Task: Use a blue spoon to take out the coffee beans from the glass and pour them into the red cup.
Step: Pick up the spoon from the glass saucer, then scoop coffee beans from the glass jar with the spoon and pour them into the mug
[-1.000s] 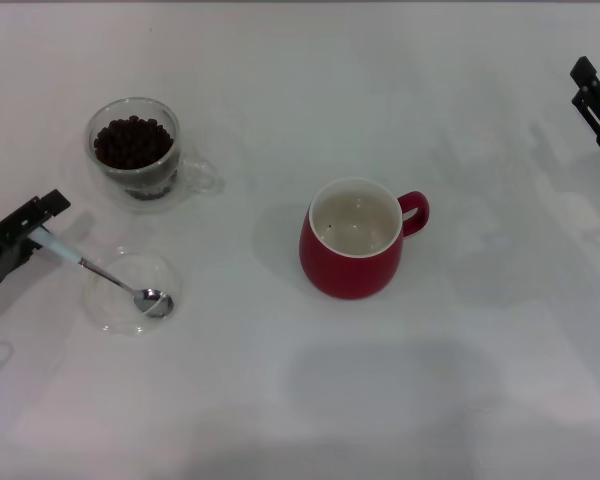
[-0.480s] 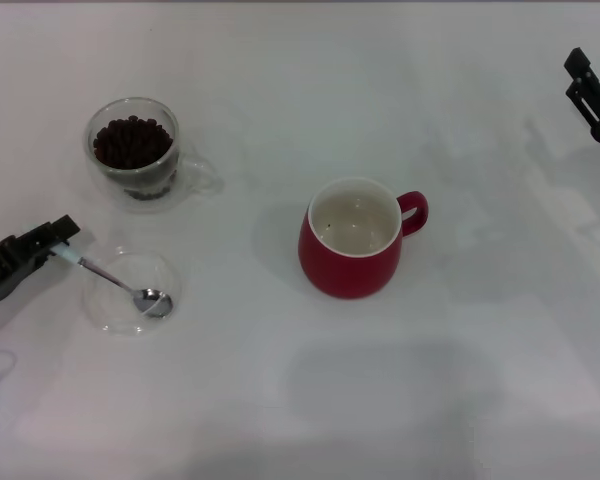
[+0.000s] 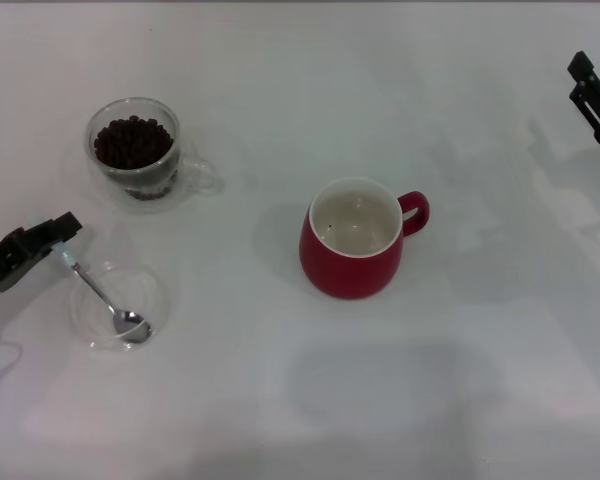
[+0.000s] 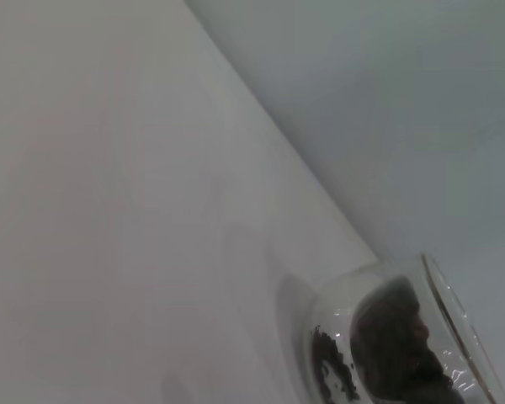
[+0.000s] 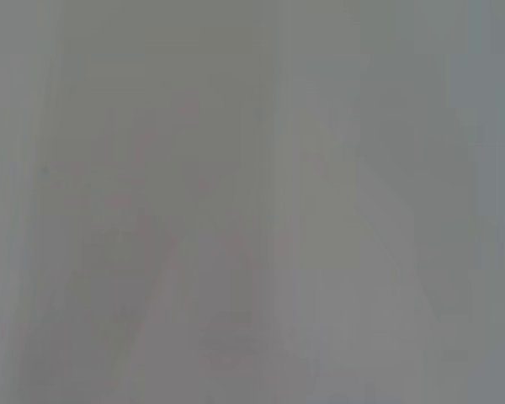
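The glass (image 3: 135, 150) with a loop handle stands at the back left, full of dark coffee beans (image 3: 132, 141); it also shows in the left wrist view (image 4: 387, 345). The red cup (image 3: 352, 240) stands mid-table with its handle to the right, its cream inside nearly empty. My left gripper (image 3: 42, 242) is at the left edge, shut on the pale handle end of the blue spoon (image 3: 102, 294). The spoon's silver bowl rests inside a shallow clear dish (image 3: 152, 285). My right gripper (image 3: 594, 98) is parked at the far right.
The shallow clear dish sits in front of the glass, near the left gripper. The white table (image 3: 310, 400) stretches bare in front of the red cup. The right wrist view shows only plain white surface.
The left gripper has shifted a little, swinging the spoon so its bowl points more toward the front. The clear dish has slid forward and left with it. The right arm barely moved.
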You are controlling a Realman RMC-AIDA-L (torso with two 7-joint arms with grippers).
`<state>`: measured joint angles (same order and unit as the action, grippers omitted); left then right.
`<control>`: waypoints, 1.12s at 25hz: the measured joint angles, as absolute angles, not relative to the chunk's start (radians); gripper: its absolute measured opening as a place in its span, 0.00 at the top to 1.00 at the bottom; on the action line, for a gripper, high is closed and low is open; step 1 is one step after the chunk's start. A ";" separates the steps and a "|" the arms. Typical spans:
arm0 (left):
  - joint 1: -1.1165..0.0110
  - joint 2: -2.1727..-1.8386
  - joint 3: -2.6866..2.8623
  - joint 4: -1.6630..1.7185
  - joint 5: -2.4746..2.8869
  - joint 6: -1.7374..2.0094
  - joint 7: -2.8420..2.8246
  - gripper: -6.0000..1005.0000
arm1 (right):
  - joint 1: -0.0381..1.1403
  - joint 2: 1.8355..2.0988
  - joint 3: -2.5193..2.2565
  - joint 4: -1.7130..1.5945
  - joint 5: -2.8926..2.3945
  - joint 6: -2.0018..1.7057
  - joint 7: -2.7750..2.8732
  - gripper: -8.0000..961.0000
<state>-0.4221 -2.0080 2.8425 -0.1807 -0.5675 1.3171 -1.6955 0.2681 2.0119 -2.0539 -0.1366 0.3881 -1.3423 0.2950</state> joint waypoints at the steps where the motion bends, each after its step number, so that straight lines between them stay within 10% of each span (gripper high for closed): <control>1: -0.422 -2.008 2.842 -0.181 -0.571 1.322 -1.695 0.86 | 0.268 2.012 -2.054 -0.136 0.388 -1.342 0.295 0.25; 28: -0.489 -1.953 2.841 -0.258 -0.870 1.675 -1.615 0.86 | 0.261 2.011 -2.054 -0.135 0.390 -1.342 0.301 0.26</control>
